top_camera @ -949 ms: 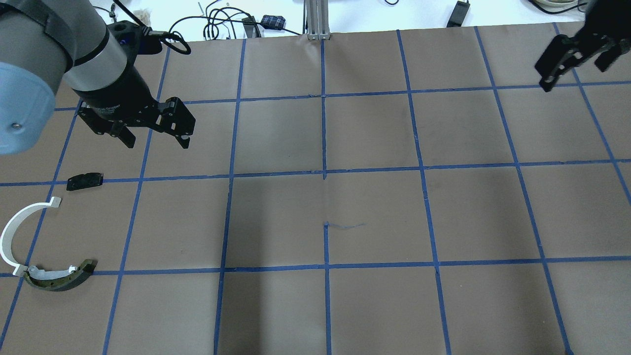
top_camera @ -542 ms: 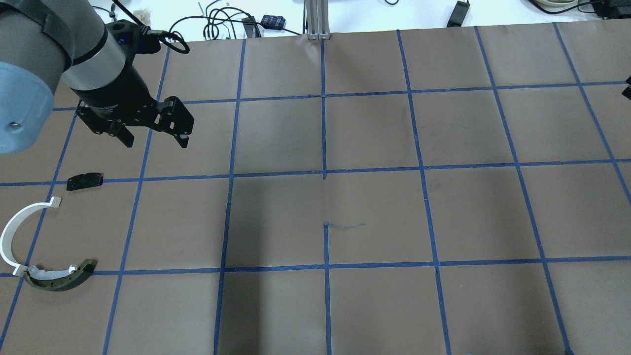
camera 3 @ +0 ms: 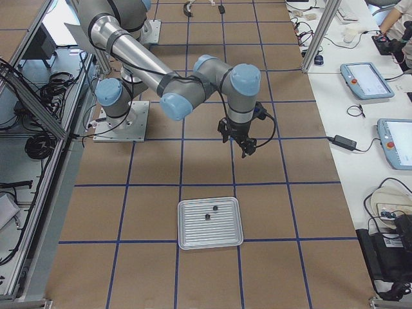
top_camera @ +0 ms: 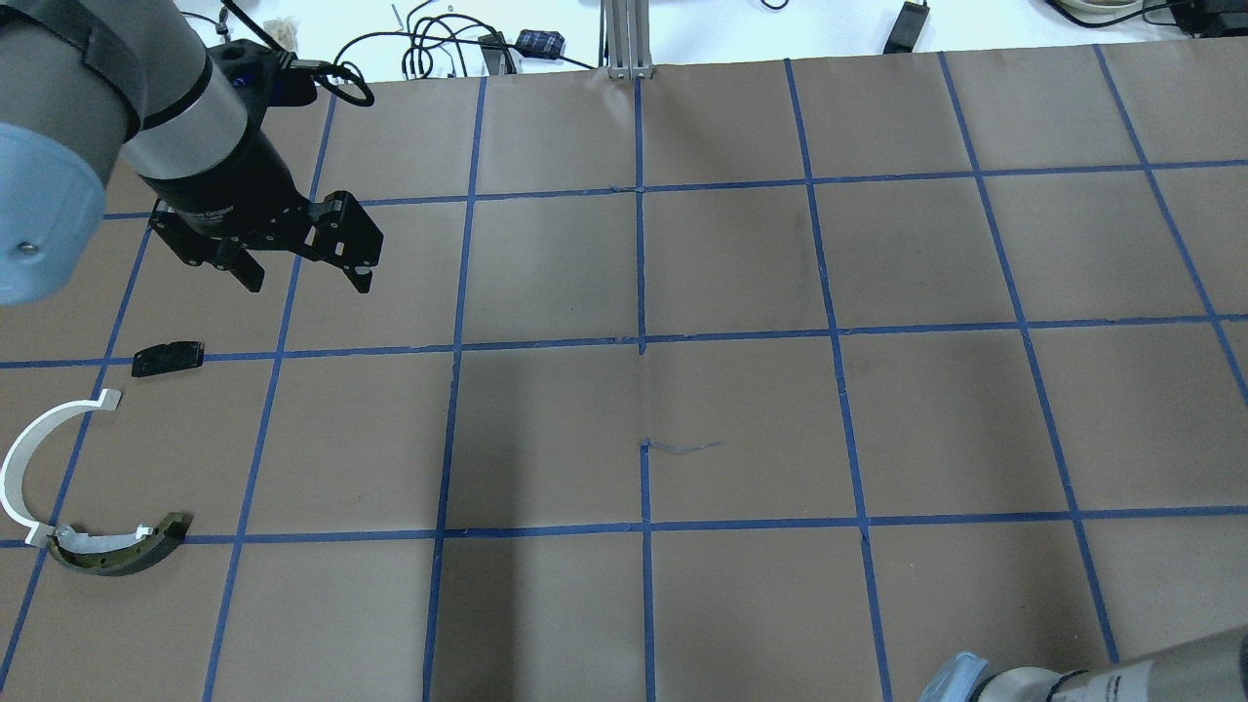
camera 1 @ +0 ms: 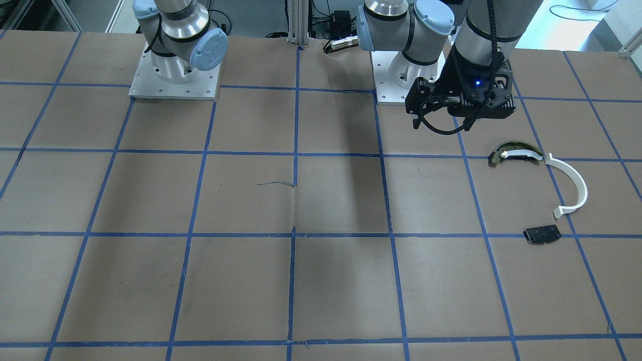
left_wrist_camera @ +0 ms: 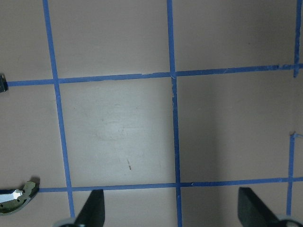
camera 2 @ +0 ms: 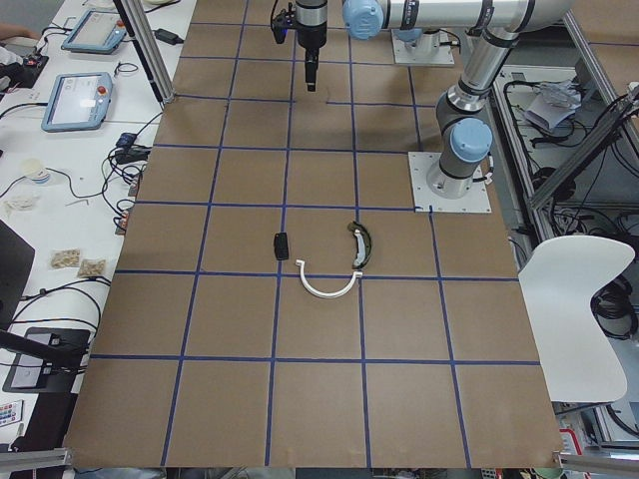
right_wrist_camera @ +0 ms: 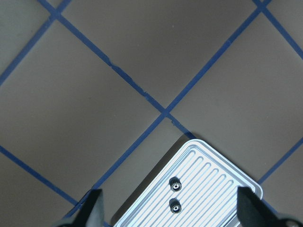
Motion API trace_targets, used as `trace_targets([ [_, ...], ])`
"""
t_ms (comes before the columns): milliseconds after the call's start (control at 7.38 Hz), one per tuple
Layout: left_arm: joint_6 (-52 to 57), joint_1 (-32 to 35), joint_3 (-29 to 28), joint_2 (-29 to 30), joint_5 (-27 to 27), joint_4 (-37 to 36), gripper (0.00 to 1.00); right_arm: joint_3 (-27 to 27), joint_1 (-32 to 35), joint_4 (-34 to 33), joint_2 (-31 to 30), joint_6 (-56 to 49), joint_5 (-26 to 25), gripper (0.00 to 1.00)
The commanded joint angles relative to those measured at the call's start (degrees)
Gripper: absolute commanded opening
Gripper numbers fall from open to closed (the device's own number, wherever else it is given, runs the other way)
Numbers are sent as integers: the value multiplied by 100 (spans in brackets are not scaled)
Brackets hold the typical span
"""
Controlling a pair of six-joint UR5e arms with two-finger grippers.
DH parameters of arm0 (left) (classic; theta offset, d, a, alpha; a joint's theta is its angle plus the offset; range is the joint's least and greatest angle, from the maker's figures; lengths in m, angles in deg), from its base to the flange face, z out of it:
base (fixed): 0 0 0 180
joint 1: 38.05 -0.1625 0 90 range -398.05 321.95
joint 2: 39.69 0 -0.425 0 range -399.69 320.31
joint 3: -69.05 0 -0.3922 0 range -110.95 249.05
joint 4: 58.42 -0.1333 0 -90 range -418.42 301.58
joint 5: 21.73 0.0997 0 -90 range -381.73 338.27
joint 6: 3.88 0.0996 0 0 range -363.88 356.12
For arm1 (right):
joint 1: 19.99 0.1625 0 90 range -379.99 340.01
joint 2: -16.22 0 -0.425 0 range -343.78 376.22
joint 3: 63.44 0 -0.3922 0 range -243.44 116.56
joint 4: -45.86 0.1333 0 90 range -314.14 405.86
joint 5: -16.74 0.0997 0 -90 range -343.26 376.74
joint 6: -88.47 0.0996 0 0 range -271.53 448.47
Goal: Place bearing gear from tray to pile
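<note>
The right gripper (camera 3: 246,149) has left the overhead view's far right corner. It now hovers over the bench (top_camera: 741,429) near the tray (right_wrist_camera: 213,177), jaws apart and empty. Two bearing gears (right_wrist_camera: 174,185) lie in the tray, close together. The left gripper (top_camera: 309,281) hangs near the pile, jaws apart and empty. The pile counts three parts: one white half-ring (top_camera: 15,468), one olive curved piece (top_camera: 122,556) touching its end, and one black plate (top_camera: 168,358) set apart.

two small dark bearing gears (right_wrist_camera: 174,186) lie side by side in the ribbed silver tray (right_wrist_camera: 215,163), well apart from the pile (top_camera: 117,558).
</note>
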Motion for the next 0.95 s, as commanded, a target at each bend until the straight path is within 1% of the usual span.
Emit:
trace_targets([
  [0, 0, 12, 10, -2, -7, -9, 100, 62, -723, -176, 824, -1181, 125, 100],
  [136, 0, 3, 1, -3, -7, -9, 100, 71, -962, -211, 1132, -1639, 229, 100],
  [271, 0, 3, 1, -3, -7, -9, 100, 71, -981, -612, 1396, -2122, 309, 100],
  [407, 0, -5, 1, -3, -7, -9, 100, 62, -982, -1112, 1590, -2258, 423, 98],
  [678, 9, 12, 53, 15, 2, -88, 100, 62, -982, -1169, 1785, -2277, 433, 93],
  [814, 0, 29, 80, 32, -7, -114, 100, 80, -982, -1161, 1838, -2259, 424, 92],
])
